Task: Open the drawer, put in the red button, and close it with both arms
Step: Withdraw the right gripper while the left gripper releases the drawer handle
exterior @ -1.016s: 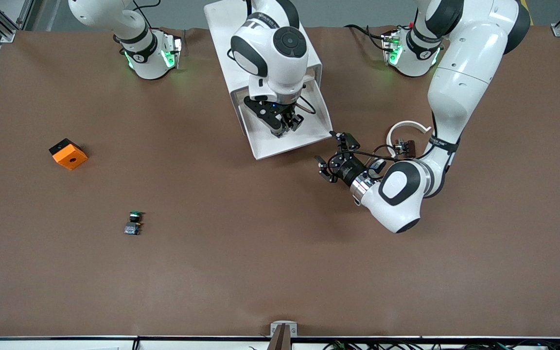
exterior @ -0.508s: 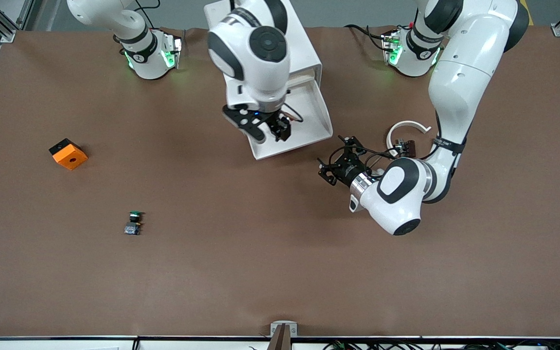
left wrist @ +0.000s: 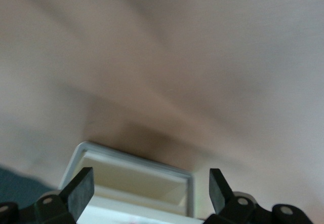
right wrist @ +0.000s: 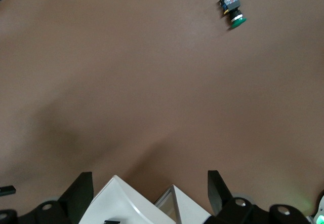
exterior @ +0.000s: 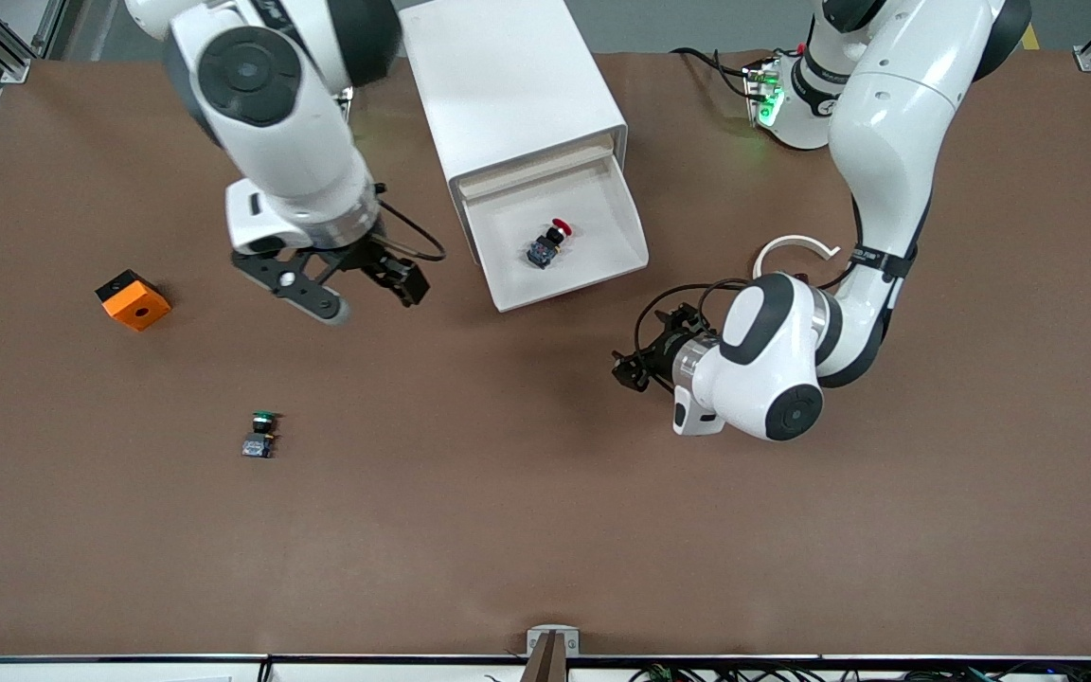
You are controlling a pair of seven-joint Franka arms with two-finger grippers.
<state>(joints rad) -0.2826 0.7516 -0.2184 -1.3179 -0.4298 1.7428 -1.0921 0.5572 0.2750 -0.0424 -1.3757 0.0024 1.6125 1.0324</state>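
The drawer (exterior: 569,282) stands pulled out of the white cabinet (exterior: 508,76). The red button (exterior: 548,242) lies on the drawer's floor with nothing touching it. My right gripper (exterior: 356,284) hangs open and empty over the bare table beside the drawer, toward the right arm's end. In the right wrist view the right gripper (right wrist: 149,193) has only white corners of the cabinet (right wrist: 119,203) between its fingers. My left gripper (exterior: 629,371) is well above the table by the drawer's front corner. In the left wrist view the left gripper (left wrist: 150,191) is open, facing the drawer (left wrist: 132,155).
An orange cube with a hole (exterior: 133,299) sits toward the right arm's end of the table. A green-capped button (exterior: 261,434) lies nearer to the front camera than the cube, and the green-capped button (right wrist: 233,8) also shows in the right wrist view. Brown tabletop surrounds them.
My right gripper opened in the drawer, left the red button there, then rose and swung away toward the right arm's end. My left gripper drew back a little from the drawer's corner.
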